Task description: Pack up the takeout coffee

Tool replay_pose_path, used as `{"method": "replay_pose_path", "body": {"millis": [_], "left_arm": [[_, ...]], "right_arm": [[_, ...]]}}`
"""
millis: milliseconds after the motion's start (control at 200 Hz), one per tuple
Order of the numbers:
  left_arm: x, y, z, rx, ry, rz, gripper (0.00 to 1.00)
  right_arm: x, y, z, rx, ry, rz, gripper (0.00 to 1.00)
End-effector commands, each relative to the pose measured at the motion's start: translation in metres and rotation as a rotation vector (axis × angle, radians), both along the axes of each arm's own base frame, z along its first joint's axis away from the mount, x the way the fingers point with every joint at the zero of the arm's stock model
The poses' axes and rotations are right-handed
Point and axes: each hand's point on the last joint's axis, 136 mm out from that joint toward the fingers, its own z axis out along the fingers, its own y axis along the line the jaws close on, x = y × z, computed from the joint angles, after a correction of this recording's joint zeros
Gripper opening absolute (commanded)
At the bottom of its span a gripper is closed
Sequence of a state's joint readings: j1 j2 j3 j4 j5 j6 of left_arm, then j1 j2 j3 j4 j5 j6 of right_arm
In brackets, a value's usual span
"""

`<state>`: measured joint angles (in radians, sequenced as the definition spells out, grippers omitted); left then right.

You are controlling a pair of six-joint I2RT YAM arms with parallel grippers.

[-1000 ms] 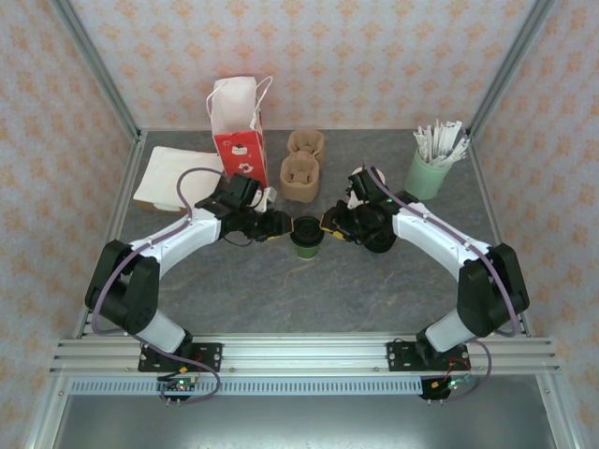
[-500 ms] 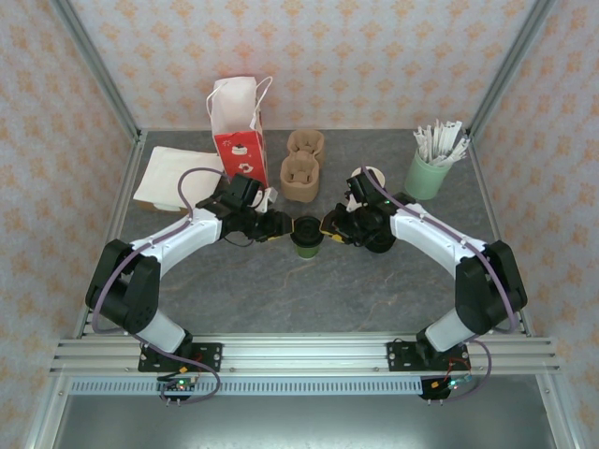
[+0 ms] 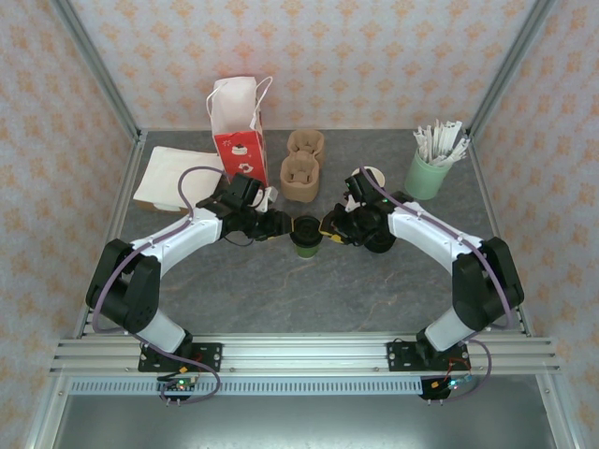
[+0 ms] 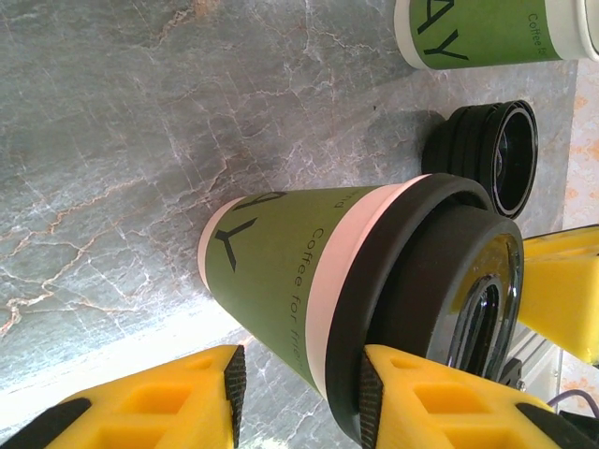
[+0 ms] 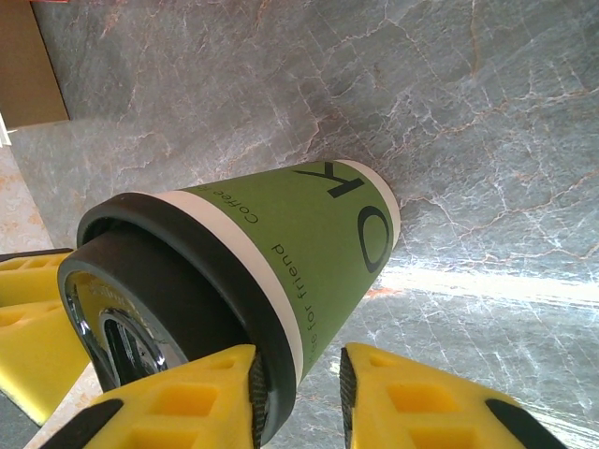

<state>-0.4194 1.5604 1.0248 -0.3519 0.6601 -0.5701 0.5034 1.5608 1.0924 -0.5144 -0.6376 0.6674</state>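
Note:
One takeout coffee [image 3: 306, 234], a green cup under a black lid, stands upright mid-table between both grippers. My left gripper [image 3: 286, 225] is at its left side and my right gripper [image 3: 327, 230] at its right. In the left wrist view one pad [image 4: 369, 402] rests on the lid rim [image 4: 393, 309], and the other pad [image 4: 233, 393] stands off the cup wall. The right wrist view mirrors this: one pad [image 5: 256, 393] lies on the lid rim, while the other pad [image 5: 345, 393] is clear of the cup [image 5: 318, 234]. A second, lidless cup [image 3: 367, 178] stands behind the right arm.
A red and white paper bag [image 3: 238, 131] stands at the back left, beside flat white paper [image 3: 173, 176]. The brown cup carrier [image 3: 301, 166] is at the back centre. A mint cup of white sticks [image 3: 430, 164] is at the back right. A stack of black lids [image 4: 494, 154] sits near the second cup [image 4: 487, 33].
My right gripper has edged a little closer to the lidded cup and its jaws have narrowed slightly. The left arm and the cup have stayed put.

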Motion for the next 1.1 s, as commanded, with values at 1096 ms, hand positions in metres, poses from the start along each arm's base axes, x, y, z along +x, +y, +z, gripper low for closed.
{"method": "replay_pose_path", "body": {"millis": [1096], "left_arm": [[-0.020, 0.008, -0.040, 0.150, 0.083, -0.044, 0.40]], "right_arm": [[0.001, 0.000, 0.015, 0.005, -0.056, 0.002, 0.32]]}}
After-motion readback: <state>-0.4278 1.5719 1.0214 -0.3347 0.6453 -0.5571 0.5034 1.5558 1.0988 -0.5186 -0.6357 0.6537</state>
